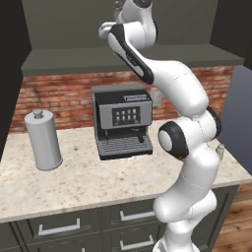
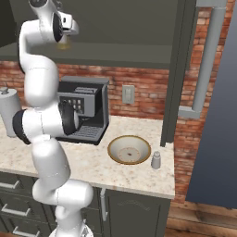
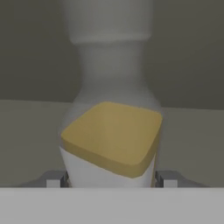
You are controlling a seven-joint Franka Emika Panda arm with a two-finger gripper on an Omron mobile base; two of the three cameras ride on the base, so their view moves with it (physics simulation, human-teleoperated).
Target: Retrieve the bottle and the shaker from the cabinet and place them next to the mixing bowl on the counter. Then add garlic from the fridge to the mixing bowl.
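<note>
In the hand view the claw [image 3: 112, 179] sat astride the base of the bottle [image 3: 111, 131], a finger tip [image 3: 55, 179] pressed close at each flank, so it appeared clamped on the bottle, which stood upright on the cabinet shelf [image 3: 188, 144] with its yellow label facing the camera. To do this step well, I judged the grip should stay firm and level while the bottle was lifted just clear of the shelf and drawn straight back out of the cabinet, kept upright so its tall neck would not catch on the opening. Lower down, in the right base view, the table [image 2: 139, 176] carried the mixing bowl [image 2: 129, 149] with the shaker [image 2: 156, 160] standing just beside its right rim, so that half of the fetching looked done. Behind the arm sat the coffee machine [image 2: 85, 109], directly under the cabinet and in the path of any steep descent; the bottle would need carrying out and rightward past it. At the far left stood a grey canister [image 1: 44, 140], well apart from the bowl. To the right, a dark cabinet side panel [image 2: 173, 74] hemmed in the bowl's corner.
</note>
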